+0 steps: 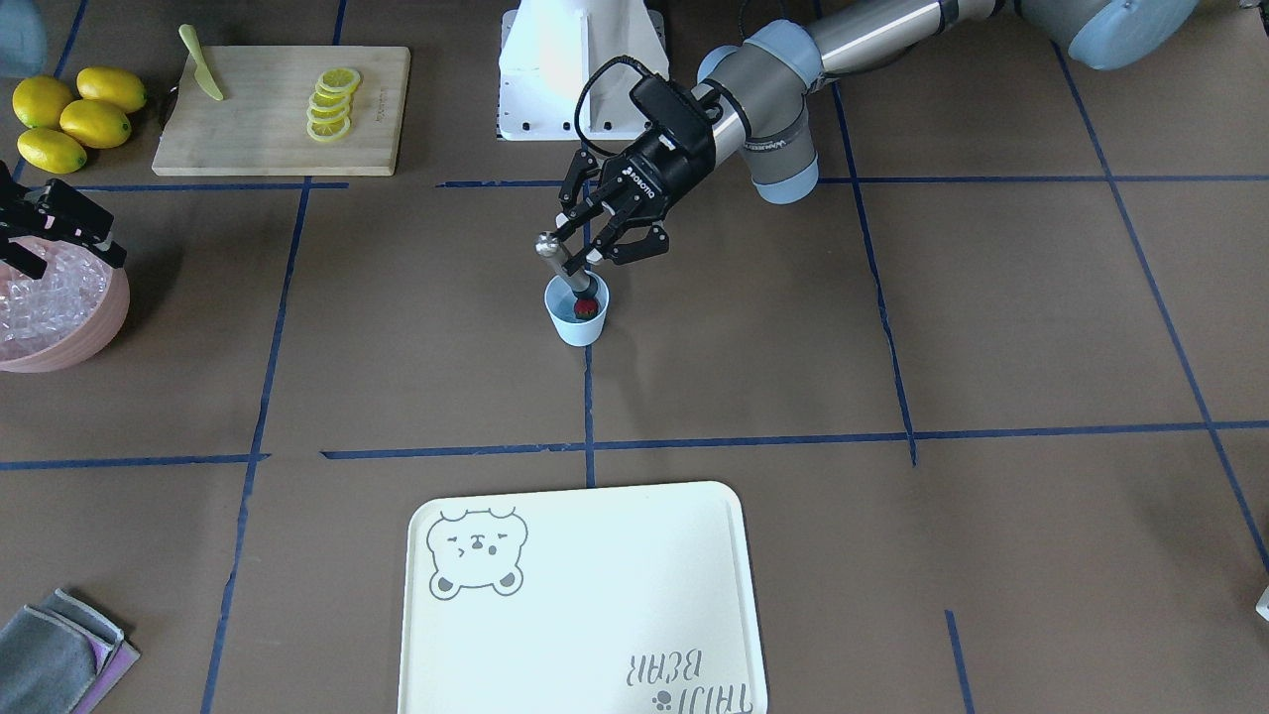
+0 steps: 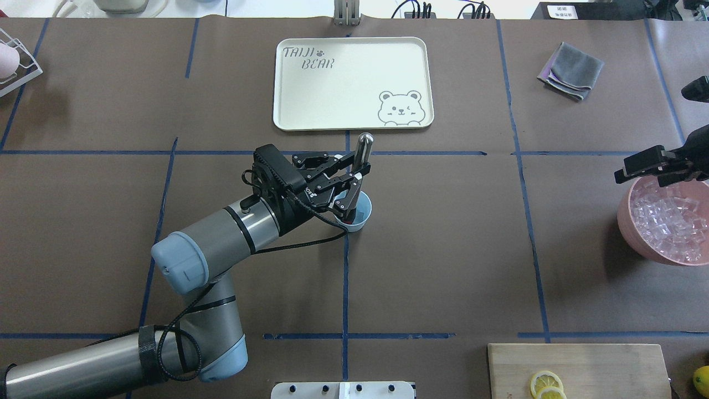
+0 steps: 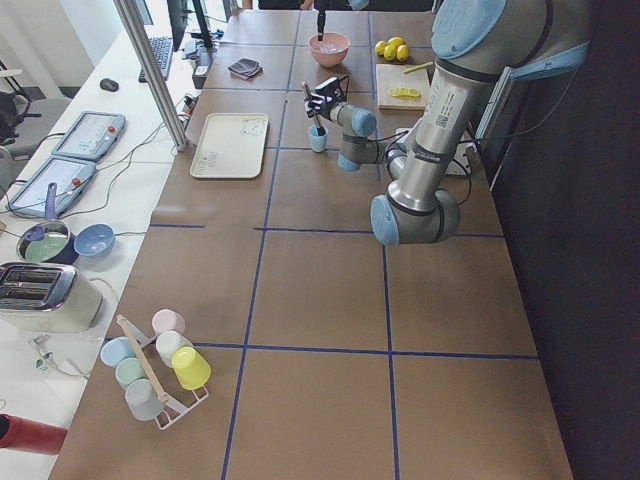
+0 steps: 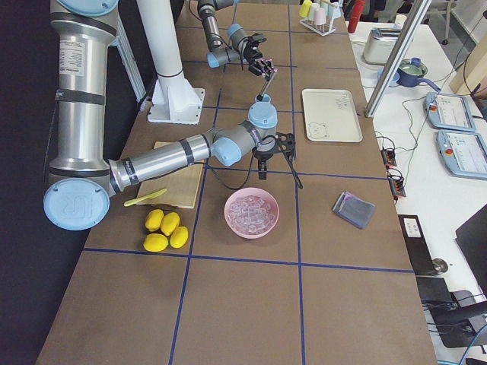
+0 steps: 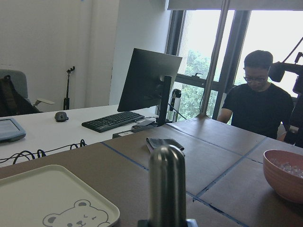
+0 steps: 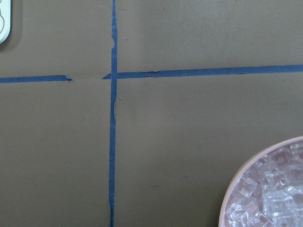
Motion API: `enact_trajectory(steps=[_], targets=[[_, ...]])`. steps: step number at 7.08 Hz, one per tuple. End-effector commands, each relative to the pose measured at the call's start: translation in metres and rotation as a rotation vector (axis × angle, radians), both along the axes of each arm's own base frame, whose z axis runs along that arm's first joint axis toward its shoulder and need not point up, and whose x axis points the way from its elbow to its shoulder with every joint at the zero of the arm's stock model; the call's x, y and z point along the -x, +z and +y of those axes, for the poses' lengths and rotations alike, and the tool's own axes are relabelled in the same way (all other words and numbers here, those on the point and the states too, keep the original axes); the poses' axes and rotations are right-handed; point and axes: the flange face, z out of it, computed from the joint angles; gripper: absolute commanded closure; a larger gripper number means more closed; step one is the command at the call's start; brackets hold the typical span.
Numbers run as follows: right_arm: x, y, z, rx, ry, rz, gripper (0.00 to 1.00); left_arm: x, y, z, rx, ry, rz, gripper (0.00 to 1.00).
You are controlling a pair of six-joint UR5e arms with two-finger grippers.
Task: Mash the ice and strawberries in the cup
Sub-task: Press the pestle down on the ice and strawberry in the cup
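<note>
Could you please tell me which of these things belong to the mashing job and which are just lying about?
In use:
cup, strawberry, masher held by left gripper, ice in pink bowl.

Lying about:
tray, lemons, board with lemon slices, knife, cloth.

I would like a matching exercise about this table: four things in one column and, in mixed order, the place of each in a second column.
Things: 1 strawberry; 2 lemon slices; 3 ice cubes; 4 metal muddler.
Places: A in the pink bowl; B held by the left gripper; C in the light-blue cup; D on the wooden cutting board.
Pairs: 1-C, 2-D, 3-A, 4-B.
</note>
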Motion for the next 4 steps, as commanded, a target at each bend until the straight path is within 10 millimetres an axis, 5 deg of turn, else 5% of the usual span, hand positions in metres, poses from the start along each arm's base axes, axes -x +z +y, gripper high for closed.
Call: enact_trajectory(steps=[1,4], targets=[[0.0001,0.0016,-0.0004,0.002,0.0,0.003,0.0,-0.0077,0.0069,0.002,0.006,0.007,-0.016,0.92],[0.0004,0.0053,-0.0013,0.007,0.001,0.006,0.0,-0.0099,0.0076,0.0043,0.007,0.012,-0.018,0.92]])
